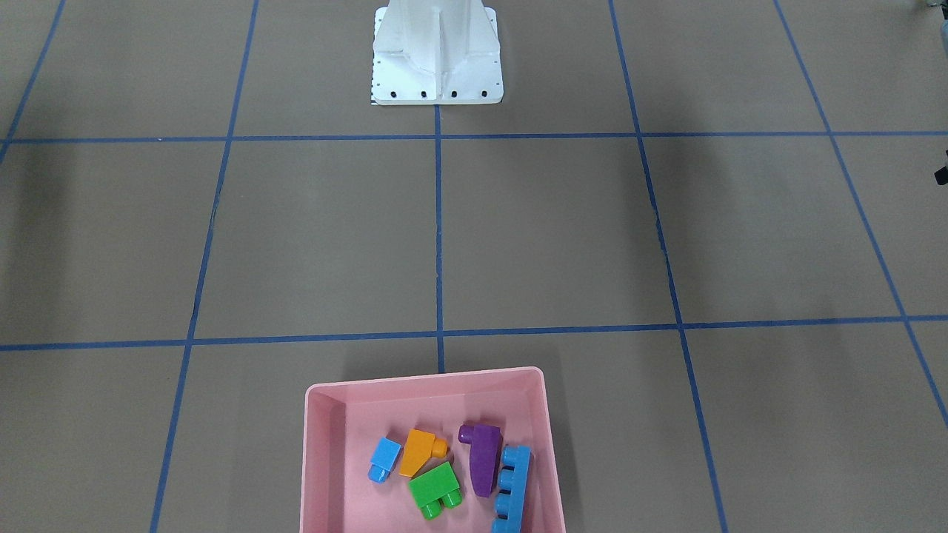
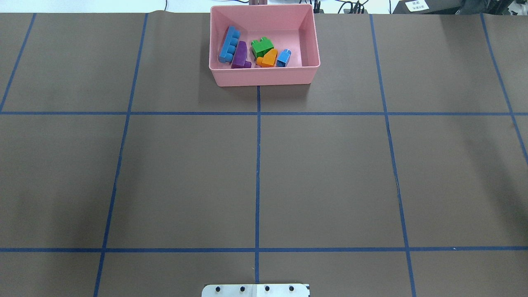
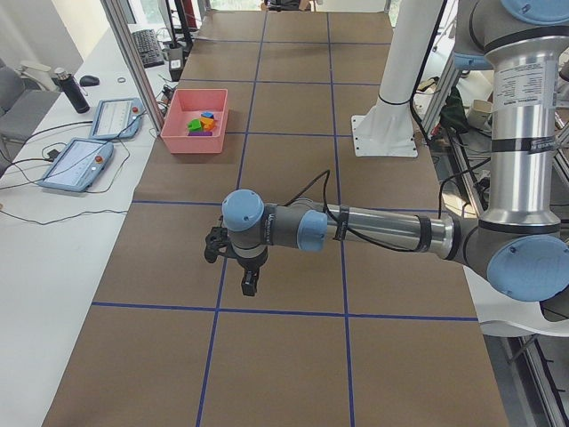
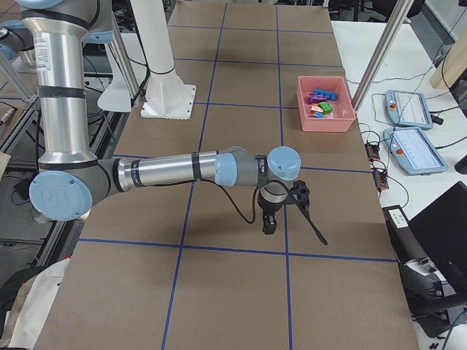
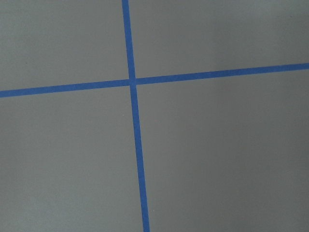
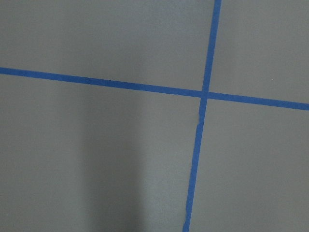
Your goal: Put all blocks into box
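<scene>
All five blocks (image 2: 262, 48) lie inside the box (image 2: 264, 77) at the far centre of the bench (image 2: 330, 173), so the task appears complete; the left tool (image 3: 249, 286) and right tool (image 4: 268, 227) hang well apart from it, and whether each is spread or pressed together cannot be told.

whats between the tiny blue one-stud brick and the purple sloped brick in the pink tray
In the overhead view, the orange sloped plastic brick lies between them. The green two-stud plastic brick sits just beyond it, farther from the robot, partly in that gap.
</scene>
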Robot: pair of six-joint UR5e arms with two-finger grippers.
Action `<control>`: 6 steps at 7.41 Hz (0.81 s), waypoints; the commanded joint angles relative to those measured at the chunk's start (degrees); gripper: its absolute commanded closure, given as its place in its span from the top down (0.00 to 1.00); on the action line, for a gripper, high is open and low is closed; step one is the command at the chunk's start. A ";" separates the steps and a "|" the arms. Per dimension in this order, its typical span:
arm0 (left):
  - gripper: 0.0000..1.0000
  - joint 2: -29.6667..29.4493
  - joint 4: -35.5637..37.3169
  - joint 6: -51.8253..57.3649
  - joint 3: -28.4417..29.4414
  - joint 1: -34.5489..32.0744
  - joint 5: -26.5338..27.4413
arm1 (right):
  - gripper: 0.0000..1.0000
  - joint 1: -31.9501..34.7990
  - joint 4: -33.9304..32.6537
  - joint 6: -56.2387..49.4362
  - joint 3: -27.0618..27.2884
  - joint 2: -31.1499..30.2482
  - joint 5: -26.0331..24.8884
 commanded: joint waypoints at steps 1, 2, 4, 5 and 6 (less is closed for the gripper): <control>1.00 1.16 -0.23 0.63 -1.55 -0.03 0.45 | 1.00 0.15 -0.06 0.24 0.20 -0.69 0.60; 1.00 1.96 -0.40 0.55 -2.60 -0.03 0.45 | 1.00 0.49 0.38 0.25 3.08 -3.57 -0.17; 1.00 2.41 -0.58 0.55 -3.40 -0.03 0.63 | 1.00 0.41 0.38 0.51 3.47 -5.71 0.17; 1.00 0.58 -0.06 -0.06 -3.32 0.15 1.24 | 1.00 0.41 0.47 1.47 3.46 -5.80 0.34; 1.00 0.73 -0.83 0.28 -1.75 0.06 0.72 | 1.00 0.41 0.56 1.48 3.46 -5.02 0.08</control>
